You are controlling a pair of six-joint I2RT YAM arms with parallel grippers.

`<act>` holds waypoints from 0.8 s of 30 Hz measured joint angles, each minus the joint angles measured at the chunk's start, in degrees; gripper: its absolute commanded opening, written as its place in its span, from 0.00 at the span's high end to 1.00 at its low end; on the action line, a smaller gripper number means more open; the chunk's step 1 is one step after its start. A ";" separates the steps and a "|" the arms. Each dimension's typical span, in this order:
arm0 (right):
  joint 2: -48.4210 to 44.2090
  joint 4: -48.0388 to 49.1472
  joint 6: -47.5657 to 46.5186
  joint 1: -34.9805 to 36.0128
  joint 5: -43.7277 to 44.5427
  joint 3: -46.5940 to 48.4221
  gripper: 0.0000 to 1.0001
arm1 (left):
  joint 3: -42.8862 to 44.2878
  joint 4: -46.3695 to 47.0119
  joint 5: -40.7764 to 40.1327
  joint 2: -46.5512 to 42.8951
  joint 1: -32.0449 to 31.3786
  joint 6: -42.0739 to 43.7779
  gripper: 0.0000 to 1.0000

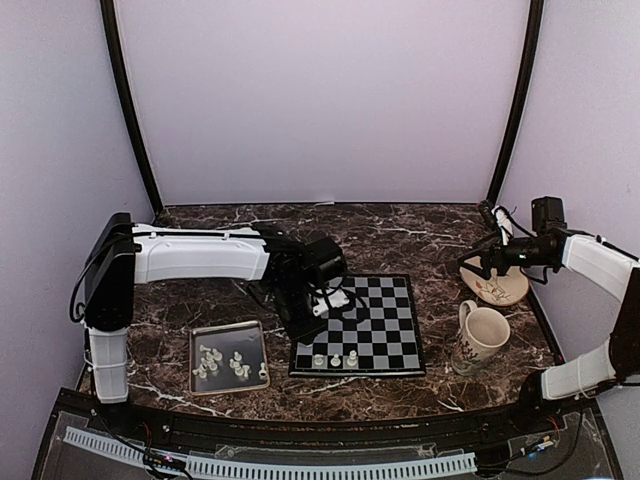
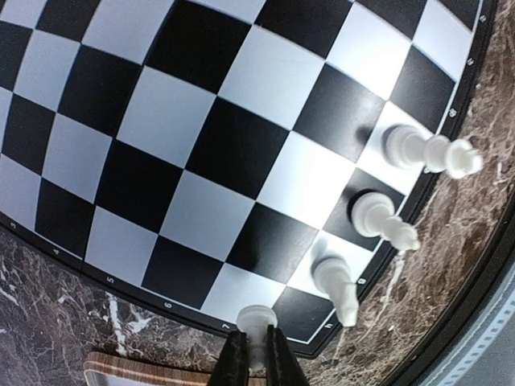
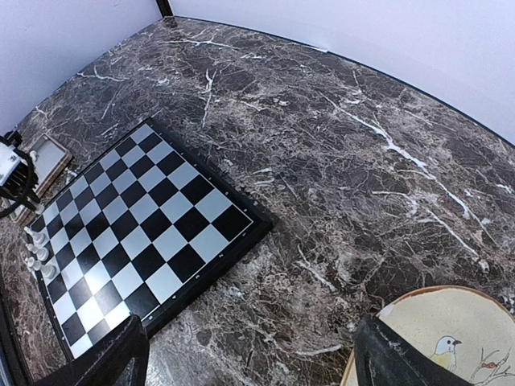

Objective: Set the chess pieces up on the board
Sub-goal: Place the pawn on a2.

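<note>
Left wrist: left gripper (image 2: 256, 347) pinching whitish translucent chess piece (image 2: 257, 316) at black-and-white square chessboard (image 2: 201, 145) left edge; right gripper (image 3: 257, 362) spread wide.

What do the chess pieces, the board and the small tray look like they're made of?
The chess pieces: likely glossy whitish plastic, slightly translucent. The board: smooth, shiny squares with reflections; plastic or coated metal, unclear. The tray: seemingly dull metal, silvery rim.

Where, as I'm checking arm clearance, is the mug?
Top view: the mug stands on the right side, just right of the chessboard, with the bird plate just behind it.
</note>
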 measured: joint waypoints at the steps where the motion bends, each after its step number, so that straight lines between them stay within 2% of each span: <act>1: 0.02 0.00 -0.07 0.00 0.02 0.00 0.12 | 0.22 -0.61 -0.44 0.94 -0.07 0.33 0.97; 13: 1.44 -1.05 -1.14 0.04 0.17 0.59 0.12 | 4.76 -2.80 -2.01 3.58 -0.70 1.07 0.96; 24: 1.64 -1.55 -1.86 0.35 0.39 0.79 0.12 | 4.98 -6.21 -2.97 5.53 -1.18 0.96 0.96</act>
